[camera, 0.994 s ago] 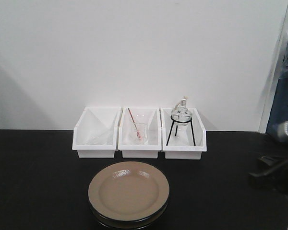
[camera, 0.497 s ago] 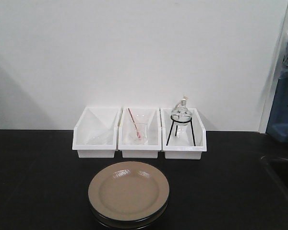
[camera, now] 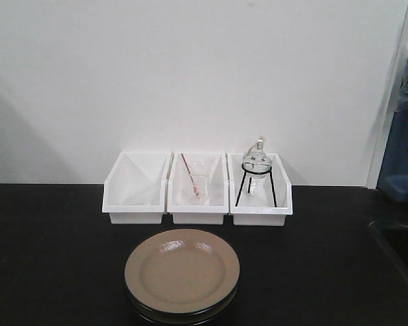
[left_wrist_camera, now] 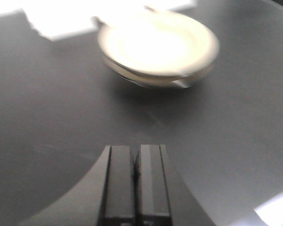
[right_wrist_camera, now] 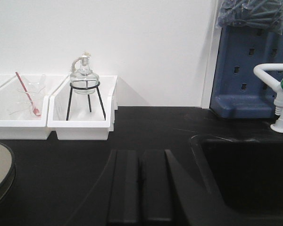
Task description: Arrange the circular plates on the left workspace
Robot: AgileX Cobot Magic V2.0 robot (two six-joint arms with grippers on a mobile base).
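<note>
Far left, the black benchtop [camera: 47, 258] lies bare, the left workspace where the plates belong. At its back stand three white bins [camera: 197, 190] in a row: the left one looks empty, the middle holds glassware with a red stirrer [camera: 190, 175], the right holds a small glass burner [camera: 257, 158] on a black tripod.

Just in front of the middle bin sit the circular plates [camera: 182, 272], tan face up, stacked one on the other, not yet spread out. The left gripper [left_wrist_camera: 134, 179], fingers pressed together and holding nothing, faces the stack from the left wrist view, apart from it.

Further right, the change: a second ago a dark arm intruded at the bench's right edge; half a second ago it was gone, and it is absent now. The right gripper [right_wrist_camera: 141, 188], clenched empty, hangs near the sink basin [right_wrist_camera: 245, 174]. I judge the right arm has pulled clear, leaving the left to begin.
</note>
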